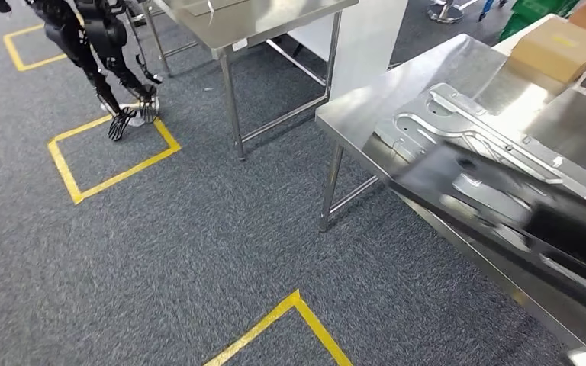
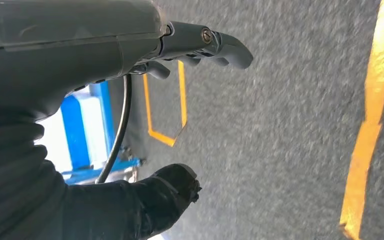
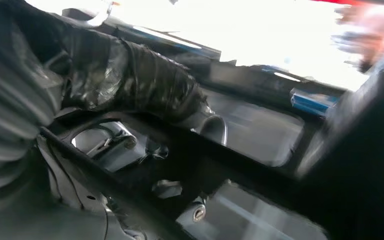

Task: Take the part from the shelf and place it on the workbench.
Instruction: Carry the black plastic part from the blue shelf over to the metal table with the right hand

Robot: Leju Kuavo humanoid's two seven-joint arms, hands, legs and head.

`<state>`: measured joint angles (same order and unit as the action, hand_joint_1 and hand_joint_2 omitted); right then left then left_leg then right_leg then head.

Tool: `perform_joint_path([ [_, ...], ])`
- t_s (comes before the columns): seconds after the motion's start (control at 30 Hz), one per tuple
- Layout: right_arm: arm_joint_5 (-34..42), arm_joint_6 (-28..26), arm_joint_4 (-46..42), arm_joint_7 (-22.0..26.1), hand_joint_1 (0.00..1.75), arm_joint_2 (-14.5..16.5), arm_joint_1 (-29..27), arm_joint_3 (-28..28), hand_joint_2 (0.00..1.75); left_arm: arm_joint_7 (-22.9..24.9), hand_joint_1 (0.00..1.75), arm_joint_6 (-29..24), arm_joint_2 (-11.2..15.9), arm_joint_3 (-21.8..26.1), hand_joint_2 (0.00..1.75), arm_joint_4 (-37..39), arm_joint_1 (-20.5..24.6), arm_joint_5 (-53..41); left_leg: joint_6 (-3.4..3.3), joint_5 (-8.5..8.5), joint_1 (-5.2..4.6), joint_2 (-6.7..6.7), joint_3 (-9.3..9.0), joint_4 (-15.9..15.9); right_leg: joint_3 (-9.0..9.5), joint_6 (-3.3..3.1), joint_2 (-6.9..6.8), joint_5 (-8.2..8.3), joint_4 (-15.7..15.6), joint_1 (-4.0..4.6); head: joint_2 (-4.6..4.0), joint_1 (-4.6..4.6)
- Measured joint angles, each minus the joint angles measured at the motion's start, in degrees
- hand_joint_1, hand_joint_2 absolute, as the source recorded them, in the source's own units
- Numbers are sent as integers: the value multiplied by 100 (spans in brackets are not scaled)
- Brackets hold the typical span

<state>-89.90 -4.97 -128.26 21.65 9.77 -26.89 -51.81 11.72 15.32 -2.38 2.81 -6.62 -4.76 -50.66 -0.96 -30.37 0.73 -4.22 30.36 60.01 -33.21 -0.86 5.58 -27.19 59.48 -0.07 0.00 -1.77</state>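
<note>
Part [image 1: 503, 202] hangs over the surface [image 1: 366, 114] edge, gripped by the right hand [image 3: 145, 95] (blurred); lower it flat beside the plate [image 1: 465, 126]. Left hand [image 2: 200, 45] hangs empty, fingers apart.

- The steel workbench [image 1: 397, 95] sits at the right of the head view, and it's our landmark.
- Flat on its top lies a stamped silver metal panel [image 1: 465, 130].
- Beyond the panel, at the bench's far end, rests a cardboard box [image 1: 558, 47].
- Under the bench is grey carpet [image 1: 198, 244] with yellow tape lines [image 1: 111, 156].
- Past the bench stands a second steel table [image 1: 252, 23].
</note>
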Motion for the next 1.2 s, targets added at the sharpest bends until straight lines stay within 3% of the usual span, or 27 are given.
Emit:
perform_joint_path([
  [0.03,0,0,-1,-136,175,109,49,-155,175,3,0,0,-4,-1,175,1,3,0,-11,7,-5,-65,-16,-82,-40,35,66,8,18,-6,1,1],
  [0.1,1,-1,-1,-266,175,282,113,-397,175,7,0,0,-12,-2,175,2,5,0,-62,31,-17,64,-19,-117,-96,105,197,39,26,-30,1,2],
  [0.13,1,-1,-1,-285,175,349,129,-482,175,7,0,0,-16,-2,175,2,7,0,-99,52,-13,142,-29,-144,-129,133,149,10,70,-26,1,3],
  [0.17,1,-1,-1,-294,175,398,148,-547,175,6,0,-1,-19,-1,175,2,8,0,-131,73,-4,224,-36,-174,-195,158,20,-82,202,-18,0,5],
  [0.23,1,-1,0,-294,175,461,200,-624,175,6,0,-2,-21,0,175,2,4,-1,-168,89,-8,386,-34,-203,-461,205,-349,-435,786,-9,0,7],
  [0.3,1,-1,0,-294,175,509,240,-663,175,7,0,-2,-20,1,175,2,0,-4,-176,80,-25,552,-25,-197,-754,246,-505,-717,1450,-32,0,6],
  [0.33,1,-1,0,-294,175,530,246,-684,175,7,0,-2,-20,1,175,2,2,-6,-177,70,-29,631,-27,-194,-790,256,-528,-717,1565,-42,0,6],
  [0.37,1,-1,0,-291,175,547,249,-706,175,7,0,-2,-20,1,175,2,7,-8,-175,61,-30,698,-33,-193,-734,258,-542,-630,1493,-47,0,7],
  [0.43,1,1,0,-209,175,580,274,-775,175,6,0,-5,-23,1,175,2,15,-7,-155,35,-31,822,-75,-195,-297,224,-679,-279,725,-33,0,6],
  [0.5,1,22,0,36,175,623,372,-915,175,6,0,-21,-32,1,175,2,21,3,-113,9,-40,933,-126,-199,70,142,-885,-72,53,23,1,3],
  [0.53,1,40,0,166,175,643,431,-1006,175,7,0,-29,-35,1,175,2,28,8,-92,0,-42,980,-142,-202,119,104,-939,-63,-61,51,1,1],
  [0.6,1,83,1,366,175,689,540,-1224,175,17,0,-32,-39,1,175,1,50,19,-43,-7,-47,1083,-176,-231,118,40,-860,-47,-99,76,1,-1],
  [0.63,1,95,2,410,175,707,571,-1309,175,29,0,-23,-38,1,175,1,62,25,-18,-30,-46,1079,-194,-222,138,12,-808,-25,-146,59,1,0],
  [0.7,1,95,3,444,175,751,635,-1414,175,63,0,14,-37,1,175,1,74,38,26,-223,-40,855,-101,46,193,-49,-691,30,-249,11,1,-8],
  [0.77,1,93,6,394,175,795,692,-1433,175,84,0,55,-35,-1,175,2,68,42,50,-576,-16,555,232,739,199,-84,-572,48,-272,-11,1,-15],
  [0.8,1,102,8,349,175,812,720,-1431,175,86,0,67,-35,-1,175,2,58,39,62,-700,-10,499,411,1083,191,-96,-517,44,-261,-11,0,-15],
  [0.83,1,115,9,303,175,832,742,-1417,175,85,0,73,-35,-2,175,3,51,37,73,-718,-7,480,527,1282,188,-102,-458,35,-245,-10,0,-15],
  [0.87,1,127,10,266,175,847,755,-1387,175,82,0,73,-34,-2,175,3,46,36,83,-613,-3,476,548,1270,189,-101,-403,23,-225,-12,0,-14],
  [0.9,0,137,11,248,175,859,757,-1344,175,79,0,68,-31,-2,175,4,43,37,90,-408,2,475,469,1042,194,-93,-356,2,-196,-17,1,-14],
  [0.93,-1,142,11,229,175,871,743,-1288,175,76,0,62,-25,-2,175,4,45,40,92,-175,10,468,328,674,198,-73,-308,-26,-157,-24,1,-14],
  [1.0,-2,135,13,173,175,887,677,-1170,175,72,0,64,-16,-2,175,4,62,51,73,71,9,427,98,85,178,-10,-258,-88,-61,-16,1,-11],
  [1.13,-2,103,16,65,175,902,541,-979,175,82,0,93,-15,-2,175,4,79,68,-38,101,-12,401,71,-65,111,96,-256,-122,16,-13,1,-5],
  [1.2,-2,100,18,3,175,901,478,-908,175,82,0,101,-17,-2,175,4,75,77,-101,132,4,418,75,-94,28,149,-363,-277,219,-21,0,-4],
])
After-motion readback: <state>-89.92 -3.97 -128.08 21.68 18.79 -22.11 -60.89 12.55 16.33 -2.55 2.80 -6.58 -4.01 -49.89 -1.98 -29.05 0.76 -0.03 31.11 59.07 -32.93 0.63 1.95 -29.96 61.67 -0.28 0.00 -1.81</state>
